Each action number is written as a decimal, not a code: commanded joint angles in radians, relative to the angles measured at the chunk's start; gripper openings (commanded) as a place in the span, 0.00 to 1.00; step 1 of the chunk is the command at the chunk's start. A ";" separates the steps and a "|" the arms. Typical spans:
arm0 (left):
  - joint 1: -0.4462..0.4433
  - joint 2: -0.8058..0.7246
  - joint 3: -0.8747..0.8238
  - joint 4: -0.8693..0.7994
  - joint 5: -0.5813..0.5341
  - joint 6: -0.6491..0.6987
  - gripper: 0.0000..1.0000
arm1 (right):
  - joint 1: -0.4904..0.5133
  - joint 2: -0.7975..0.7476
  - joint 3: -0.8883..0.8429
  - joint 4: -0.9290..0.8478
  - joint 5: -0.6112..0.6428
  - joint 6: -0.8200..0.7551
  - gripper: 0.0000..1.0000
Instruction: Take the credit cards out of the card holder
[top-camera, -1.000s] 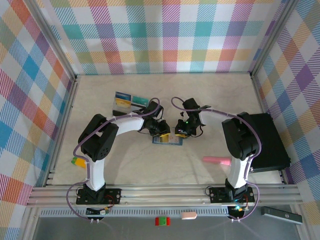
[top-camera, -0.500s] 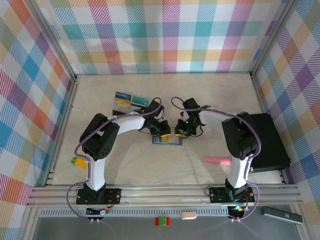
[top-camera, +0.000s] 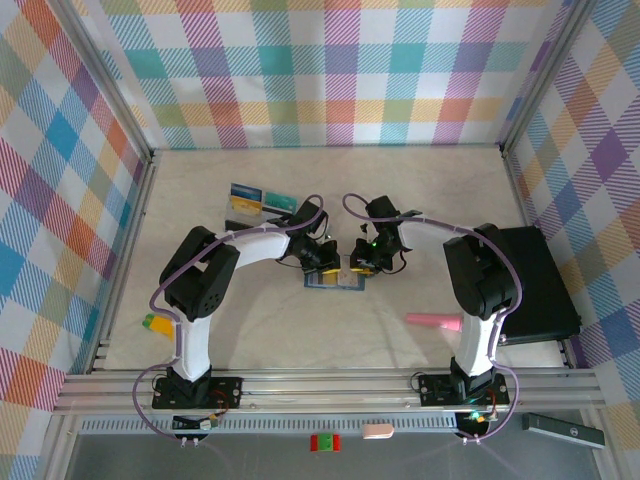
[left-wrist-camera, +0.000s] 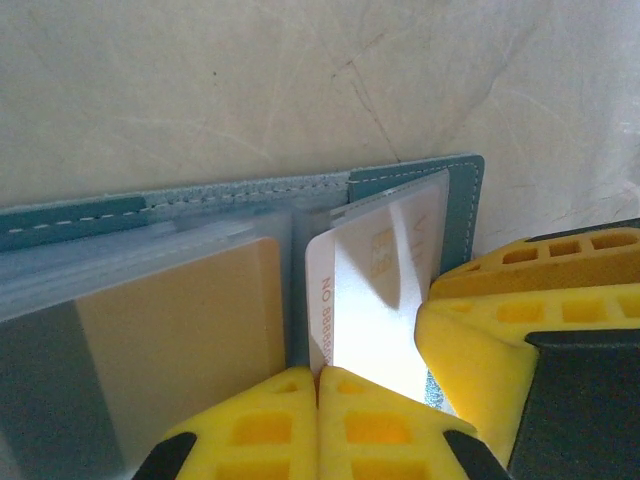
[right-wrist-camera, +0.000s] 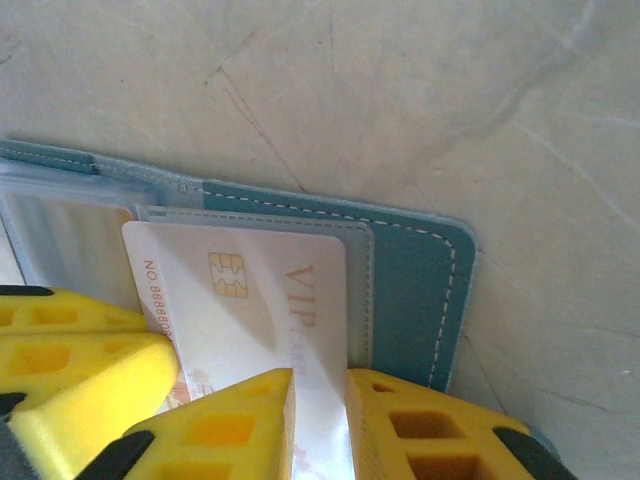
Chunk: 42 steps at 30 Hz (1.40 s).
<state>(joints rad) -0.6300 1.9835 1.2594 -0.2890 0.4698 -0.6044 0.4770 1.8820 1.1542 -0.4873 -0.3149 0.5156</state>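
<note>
On the teal fabric card holder, the left gripper is held closed, the right gripper narrowly parted over a white plastic VIP card.

On the table, loose credit cards lie behind-left of the card holder.

left gripper and right gripper crowded over card holder, bare table beyond — black box far right
</note>
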 joint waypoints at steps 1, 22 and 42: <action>0.008 -0.024 -0.007 -0.030 0.000 0.036 0.01 | -0.003 0.039 -0.026 0.012 0.044 -0.005 0.22; 0.108 -0.251 -0.089 -0.170 -0.085 0.144 0.00 | -0.021 -0.097 -0.043 0.127 -0.008 0.019 0.23; 0.283 -0.530 -0.125 0.156 0.063 -0.126 0.00 | -0.055 -0.180 -0.105 0.753 -0.496 0.395 0.59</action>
<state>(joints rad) -0.3660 1.4845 1.1610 -0.2771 0.4656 -0.6319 0.4313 1.6917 1.0569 0.0982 -0.6960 0.7952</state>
